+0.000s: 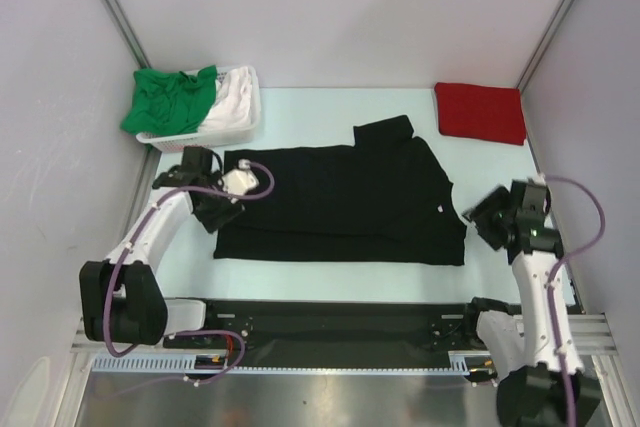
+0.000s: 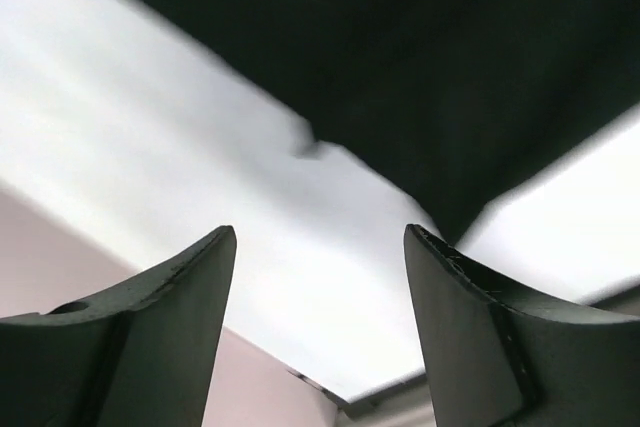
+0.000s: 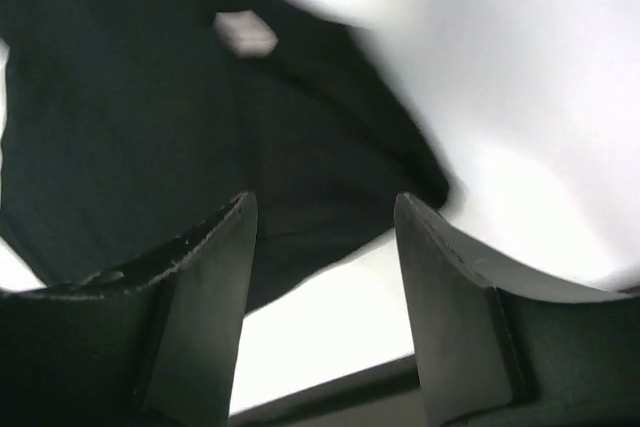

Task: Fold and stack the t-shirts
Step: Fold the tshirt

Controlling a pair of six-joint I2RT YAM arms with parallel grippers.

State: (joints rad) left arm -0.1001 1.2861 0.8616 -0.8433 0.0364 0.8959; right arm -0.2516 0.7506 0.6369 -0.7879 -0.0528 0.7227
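A black t-shirt (image 1: pixel 340 202) lies flat across the middle of the table, folded into a long band, with a sleeve sticking out at the back. My left gripper (image 1: pixel 220 214) hovers at its left edge, open and holding nothing. In the left wrist view the black t-shirt (image 2: pixel 430 67) lies just beyond the open left gripper (image 2: pixel 320 247). My right gripper (image 1: pixel 476 215) stands open at the shirt's right end. The right wrist view shows the black t-shirt (image 3: pixel 150 107) and its label (image 3: pixel 245 32) ahead of the open right gripper (image 3: pixel 325 212). A folded red t-shirt (image 1: pixel 481 112) rests at the back right.
A white basket (image 1: pixel 196 136) at the back left holds a crumpled green t-shirt (image 1: pixel 170 99) and a white t-shirt (image 1: pixel 233 97). Grey walls close in the table on the left, back and right. A black rail (image 1: pixel 330 332) runs along the near edge.
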